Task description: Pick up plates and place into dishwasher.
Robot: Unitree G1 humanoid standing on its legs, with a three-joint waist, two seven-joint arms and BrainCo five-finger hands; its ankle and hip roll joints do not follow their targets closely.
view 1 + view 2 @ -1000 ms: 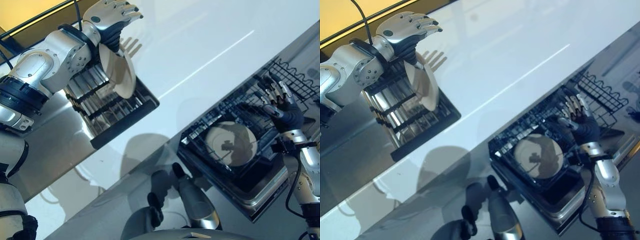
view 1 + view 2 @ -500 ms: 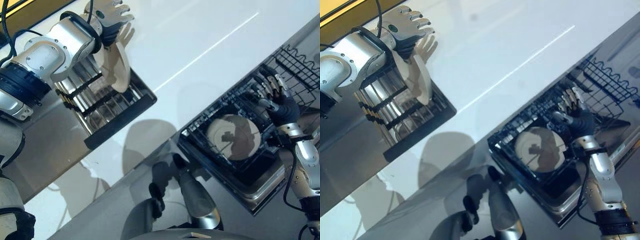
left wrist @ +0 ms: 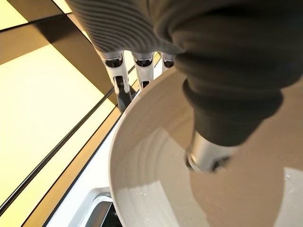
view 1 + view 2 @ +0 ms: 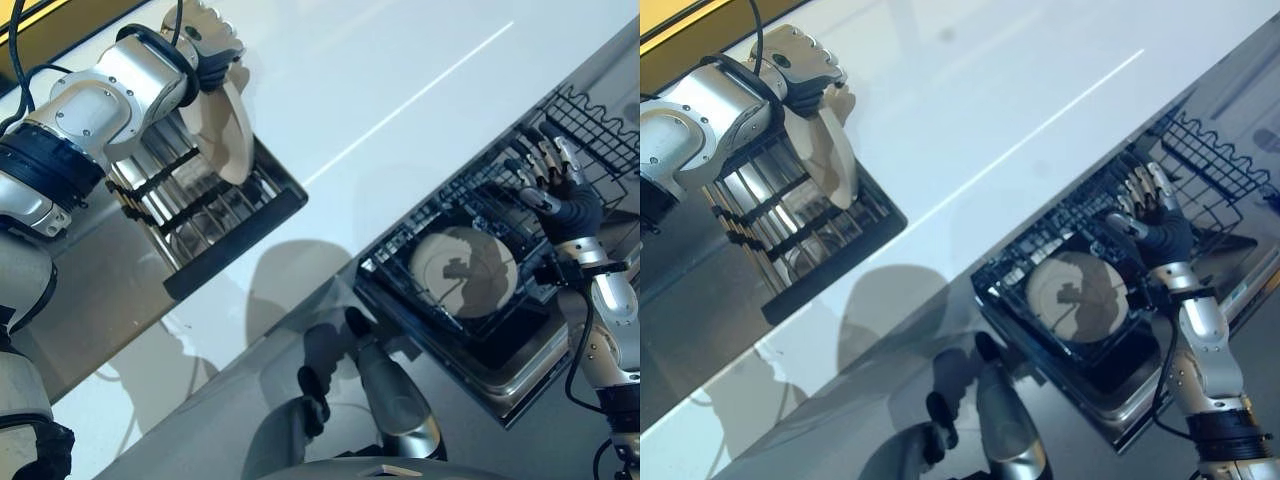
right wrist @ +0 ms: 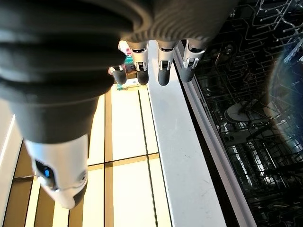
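Note:
A beige plate (image 4: 225, 125) stands on edge in the black drying rack (image 4: 215, 235) at the far left of the white counter. My left hand (image 4: 208, 38) is closing on the plate's top rim: in the left wrist view its fingers (image 3: 124, 81) hook behind the rim and its thumb (image 3: 213, 146) presses the plate's face (image 3: 151, 189). A second beige plate (image 4: 465, 272) lies flat in the pulled-out dishwasher rack (image 4: 395, 265) at the lower right. My right hand (image 4: 560, 192) hovers open above that rack's far side, holding nothing.
The white counter (image 4: 400, 60) stretches between the drying rack and the dishwasher. A black wire basket (image 4: 590, 125) sits at the dishwasher rack's far end. The right wrist view shows the rack's wire tines (image 5: 246, 118) past my straight fingers (image 5: 163, 66).
My left hand's fingers, spread above the standing plate before, have curled down over its rim. The right hand has stayed open over the dishwasher rack.

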